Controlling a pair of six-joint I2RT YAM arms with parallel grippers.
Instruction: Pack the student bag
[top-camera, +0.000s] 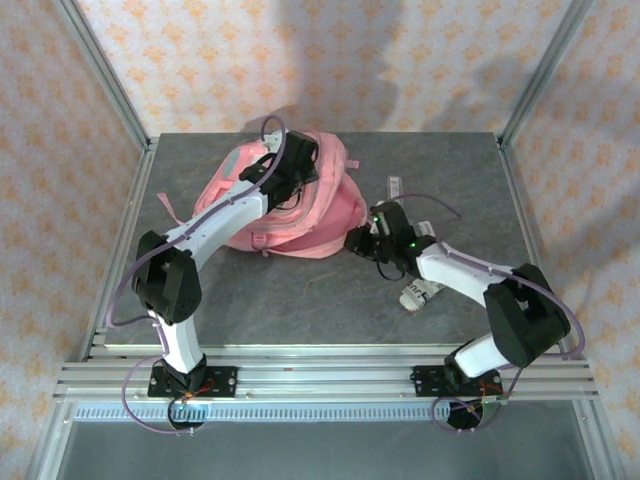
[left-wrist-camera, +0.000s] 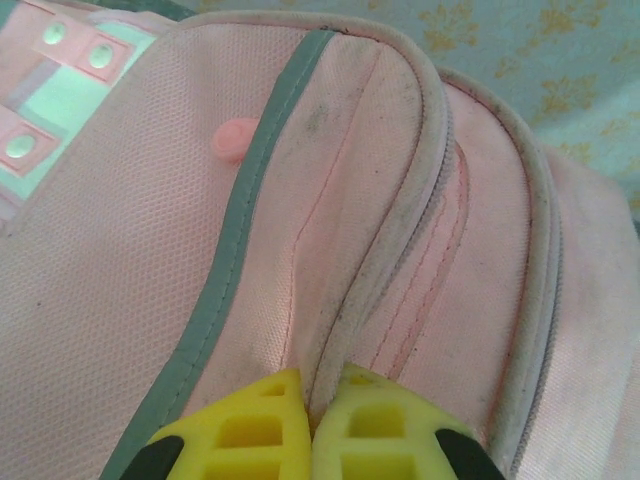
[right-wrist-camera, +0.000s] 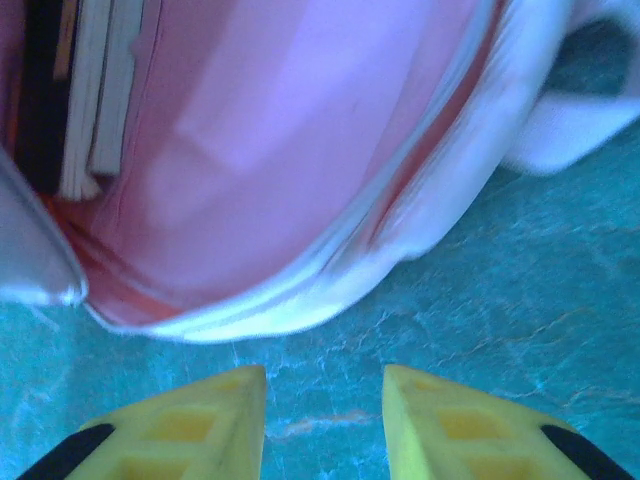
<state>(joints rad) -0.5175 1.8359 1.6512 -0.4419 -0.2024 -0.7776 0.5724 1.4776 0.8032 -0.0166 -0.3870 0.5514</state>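
Student bag (top-camera: 318, 215), one, lies on table (top-camera: 300, 300), two arms (top-camera: 215, 225) (top-camera: 455, 270) reaching it.

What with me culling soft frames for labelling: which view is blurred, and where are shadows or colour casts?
Right wrist view: motion-blurred with a blue cast, the student bag smeared. Left wrist view: sharp on the bag's weave, warm and even. Top external view: sharp, evenly lit, soft shadows on the back wall.

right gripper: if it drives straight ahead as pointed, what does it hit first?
Probably the bag: its open rim lies ahead of the right gripper, past a strip of table. Depth is unclear.
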